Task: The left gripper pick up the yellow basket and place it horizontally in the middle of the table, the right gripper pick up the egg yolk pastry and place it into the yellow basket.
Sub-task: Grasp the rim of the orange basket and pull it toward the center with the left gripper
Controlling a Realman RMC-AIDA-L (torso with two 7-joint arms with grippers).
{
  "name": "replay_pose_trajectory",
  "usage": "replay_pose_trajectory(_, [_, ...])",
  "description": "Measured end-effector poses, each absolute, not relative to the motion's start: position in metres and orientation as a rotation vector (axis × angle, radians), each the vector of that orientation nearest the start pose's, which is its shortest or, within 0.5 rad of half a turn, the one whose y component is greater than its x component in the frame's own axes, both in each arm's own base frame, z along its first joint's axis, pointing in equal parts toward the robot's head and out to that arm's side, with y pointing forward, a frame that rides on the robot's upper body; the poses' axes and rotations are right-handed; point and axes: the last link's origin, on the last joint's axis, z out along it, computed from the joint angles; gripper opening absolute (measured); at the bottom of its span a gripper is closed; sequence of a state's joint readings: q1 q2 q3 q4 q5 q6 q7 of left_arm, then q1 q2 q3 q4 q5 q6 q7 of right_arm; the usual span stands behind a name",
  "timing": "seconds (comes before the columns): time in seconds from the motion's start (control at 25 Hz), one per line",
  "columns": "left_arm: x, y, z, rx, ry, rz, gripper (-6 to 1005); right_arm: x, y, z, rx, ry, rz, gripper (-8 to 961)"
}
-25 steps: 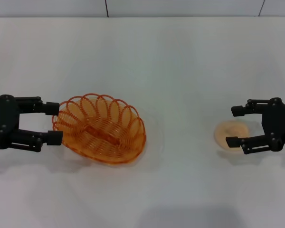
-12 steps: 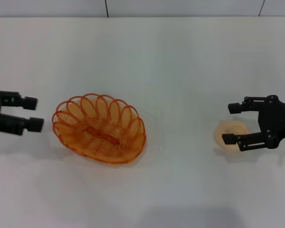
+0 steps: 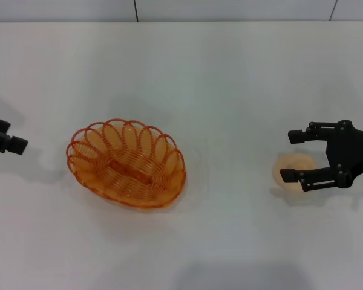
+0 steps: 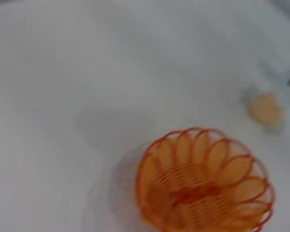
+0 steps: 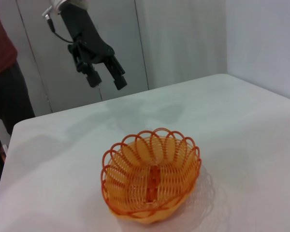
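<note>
Now the right pincer (image 3: 293,156) is spread above the pastry (image 3: 294,171) at 3 o'clock; the left pincer (image 5: 105,76), released, is raised clear of the basket (image 3: 127,163).

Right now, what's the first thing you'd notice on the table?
The basket, bright orange, sits empty left of the middle of the white table. At the right, the right gripper hangs open above the egg yolk pastry. The left gripper hangs open above the table's left edge.
</note>
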State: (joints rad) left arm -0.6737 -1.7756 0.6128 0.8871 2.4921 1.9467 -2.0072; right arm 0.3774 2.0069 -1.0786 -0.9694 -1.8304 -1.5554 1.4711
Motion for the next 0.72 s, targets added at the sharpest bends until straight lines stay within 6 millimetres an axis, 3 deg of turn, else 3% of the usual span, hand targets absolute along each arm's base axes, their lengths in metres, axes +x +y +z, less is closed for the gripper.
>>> replay_pose_trajectory(0.32, [-0.267,0.365,0.146,-2.68,-1.184,0.256,852,0.248,0.315,0.022,-2.866,0.371,0.501,829])
replay_pose_trajectory(0.72, [-0.263,0.378,0.091,-2.676,-1.129,0.411,843,0.248,0.314,0.019,-2.871,0.375,0.506,829])
